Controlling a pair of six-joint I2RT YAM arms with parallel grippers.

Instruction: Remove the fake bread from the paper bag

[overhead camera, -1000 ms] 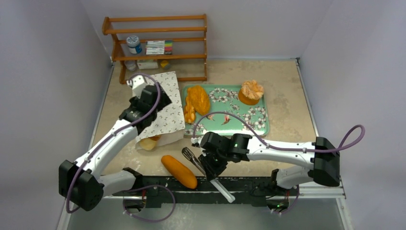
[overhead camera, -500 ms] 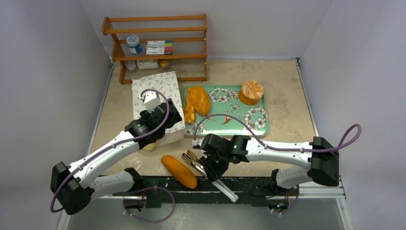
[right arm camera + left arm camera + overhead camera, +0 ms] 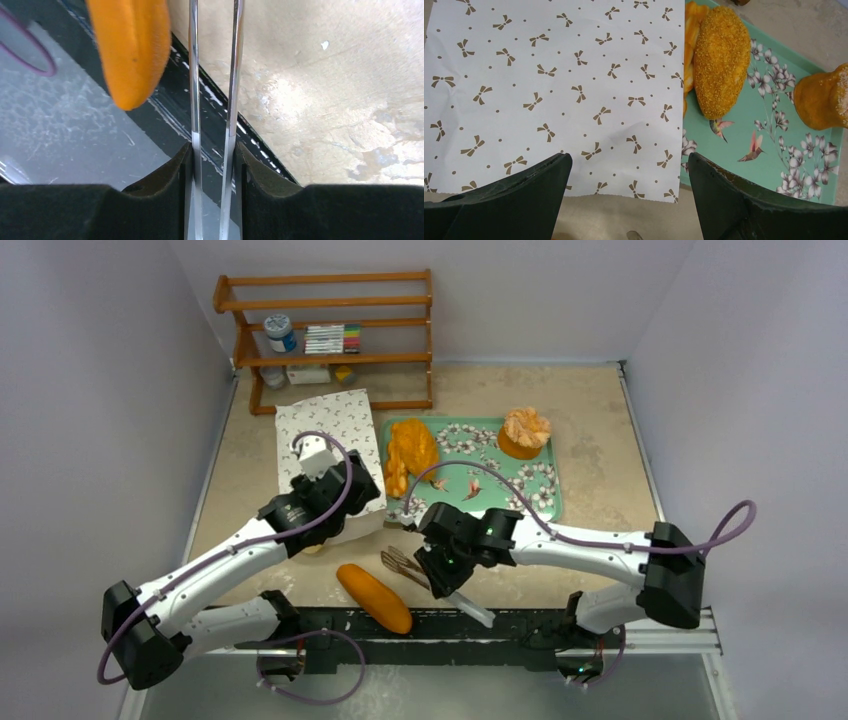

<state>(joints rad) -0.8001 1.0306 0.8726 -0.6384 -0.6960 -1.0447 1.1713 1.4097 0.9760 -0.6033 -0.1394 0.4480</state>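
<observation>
The whole table (image 3: 600,440) is taken in by a fixed camera set high above and behind the arm bases, tilted down and forward toward the wooden shelf (image 3: 330,305). The left wrist view is taken from close above the paper bag (image 3: 549,75), facing down; the bag and the green floral tray (image 3: 774,170) are shared with the overhead view. The right wrist view is set very near the table's front edge, directed along the tongs (image 3: 194,75); these and the long orange loaf (image 3: 131,45) are shared likewise.
</observation>
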